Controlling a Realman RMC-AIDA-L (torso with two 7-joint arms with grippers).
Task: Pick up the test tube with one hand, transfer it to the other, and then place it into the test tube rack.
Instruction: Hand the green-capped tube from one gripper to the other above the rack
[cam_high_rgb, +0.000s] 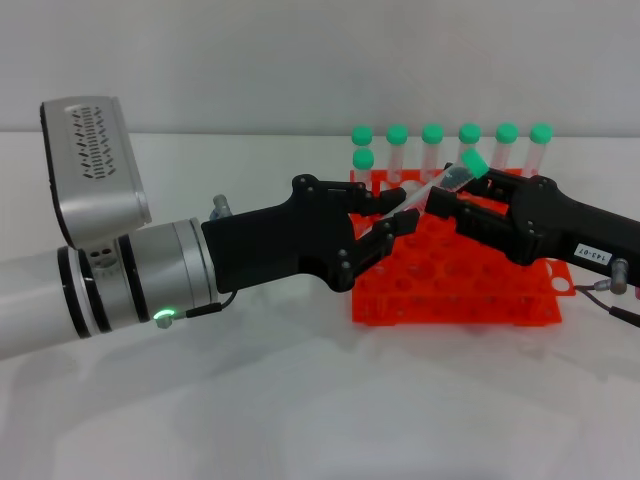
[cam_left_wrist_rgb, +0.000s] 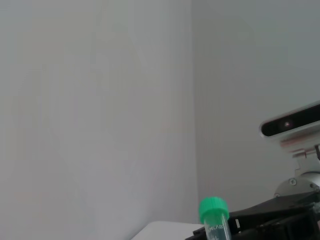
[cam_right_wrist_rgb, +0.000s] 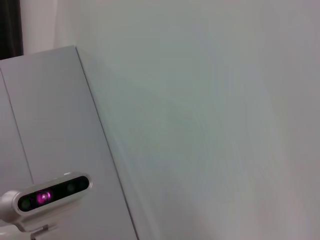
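Note:
The test tube (cam_high_rgb: 455, 178), clear with a green cap, lies tilted in the air above the orange-red test tube rack (cam_high_rgb: 450, 290). Its cap points up and to the right. My left gripper (cam_high_rgb: 395, 212), on the silver-white forearm, is shut on the tube's lower end. My right gripper (cam_high_rgb: 448, 200), on the black forearm with the white label, meets the tube just under the cap. In the left wrist view the capped tube (cam_left_wrist_rgb: 216, 220) stands up in front of the right arm's black hand.
Several other green-capped tubes (cam_high_rgb: 432, 150) stand in the back rows of the rack. The white tabletop (cam_high_rgb: 300, 400) spreads in front of it. Each wrist view looks at a pale wall and shows the other arm's wrist camera (cam_left_wrist_rgb: 292, 122) (cam_right_wrist_rgb: 50, 192).

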